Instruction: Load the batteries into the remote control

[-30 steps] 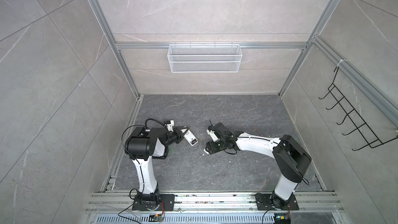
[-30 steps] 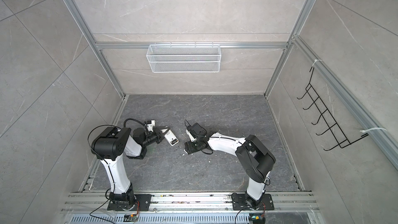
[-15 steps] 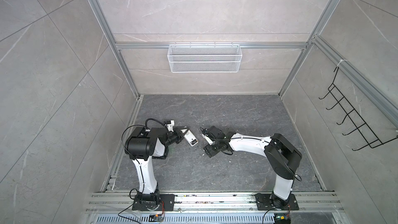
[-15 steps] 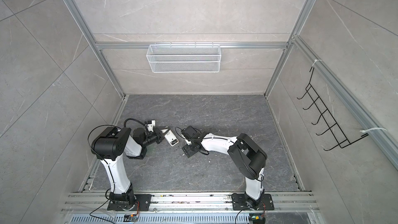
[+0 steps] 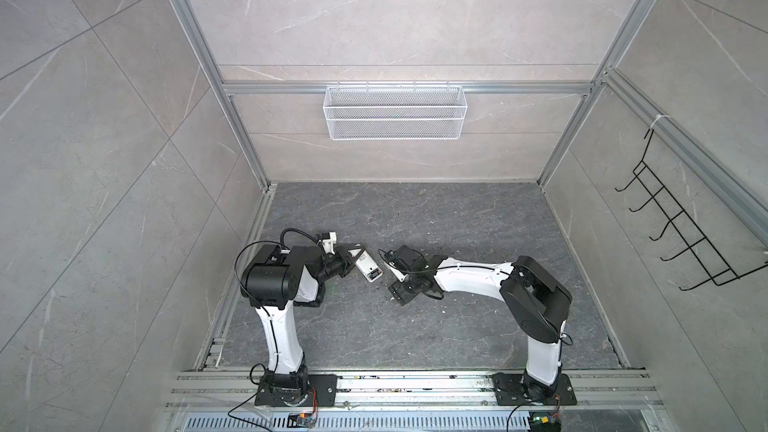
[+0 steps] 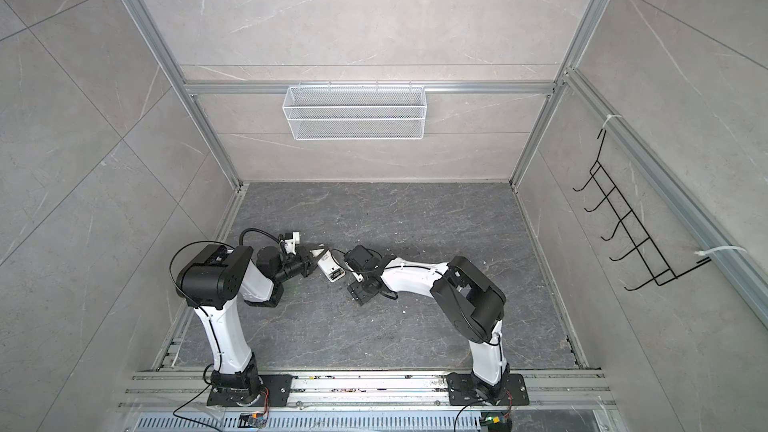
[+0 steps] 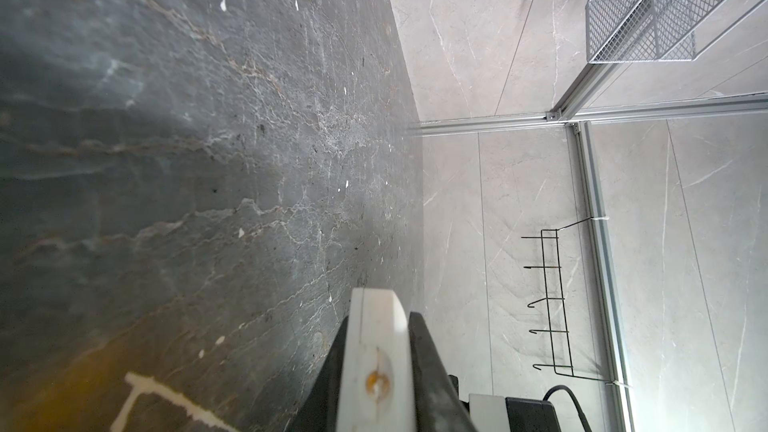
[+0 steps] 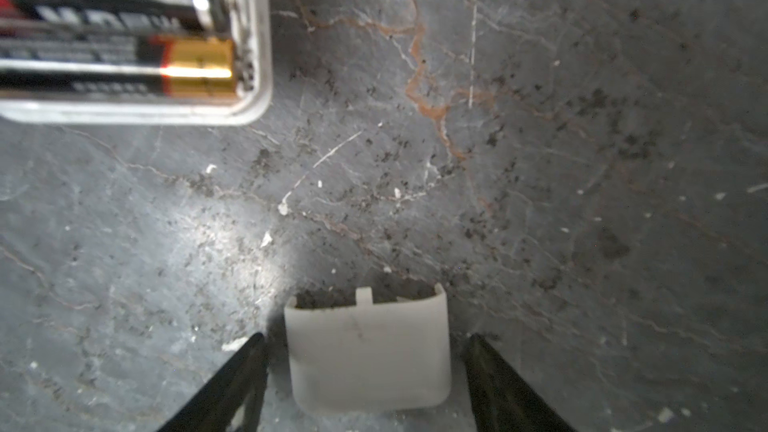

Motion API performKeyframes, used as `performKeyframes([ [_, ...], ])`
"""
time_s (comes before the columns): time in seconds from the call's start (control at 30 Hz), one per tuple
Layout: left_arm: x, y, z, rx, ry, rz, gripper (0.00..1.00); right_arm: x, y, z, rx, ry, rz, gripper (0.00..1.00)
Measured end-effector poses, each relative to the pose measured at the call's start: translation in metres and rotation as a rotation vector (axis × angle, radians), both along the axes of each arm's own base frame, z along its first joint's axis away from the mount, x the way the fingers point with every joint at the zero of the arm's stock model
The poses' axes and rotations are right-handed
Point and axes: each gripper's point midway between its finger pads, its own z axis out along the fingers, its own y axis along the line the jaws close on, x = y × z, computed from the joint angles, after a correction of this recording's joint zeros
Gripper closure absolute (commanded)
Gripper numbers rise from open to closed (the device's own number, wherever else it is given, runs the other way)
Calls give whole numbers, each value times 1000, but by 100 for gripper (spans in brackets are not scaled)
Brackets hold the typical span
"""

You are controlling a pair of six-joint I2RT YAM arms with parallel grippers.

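Batteries, two dark slim cylinders, lie side by side in the open back compartment of the white rectangular plastic remote control, whose other end the left gripper clamps. Right gripper jaws stand wide, straddling a small white squarish cover on the grey stone tabletop.

Remote control in left gripper, just above floor, left of centre. Batteries side by side in its compartment. Battery cover on floor just right, between right gripper fingers, touching neither.
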Motion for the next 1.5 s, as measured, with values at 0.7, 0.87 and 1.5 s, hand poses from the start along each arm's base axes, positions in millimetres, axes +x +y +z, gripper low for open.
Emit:
performKeyframes([
  [0.7, -5, -44, 0, -6, -20, -120, 100, -9, -25, 1, -22, -87, -101, 44],
  [0.87, -4, -91, 9, -15, -88, -238, 100, -21, -62, 5, -58, -102, -208, 44],
  [1.5, -24, -155, -6, 102, -263, -433, 93, -30, -105, 26, 235, 0, -464, 42],
])
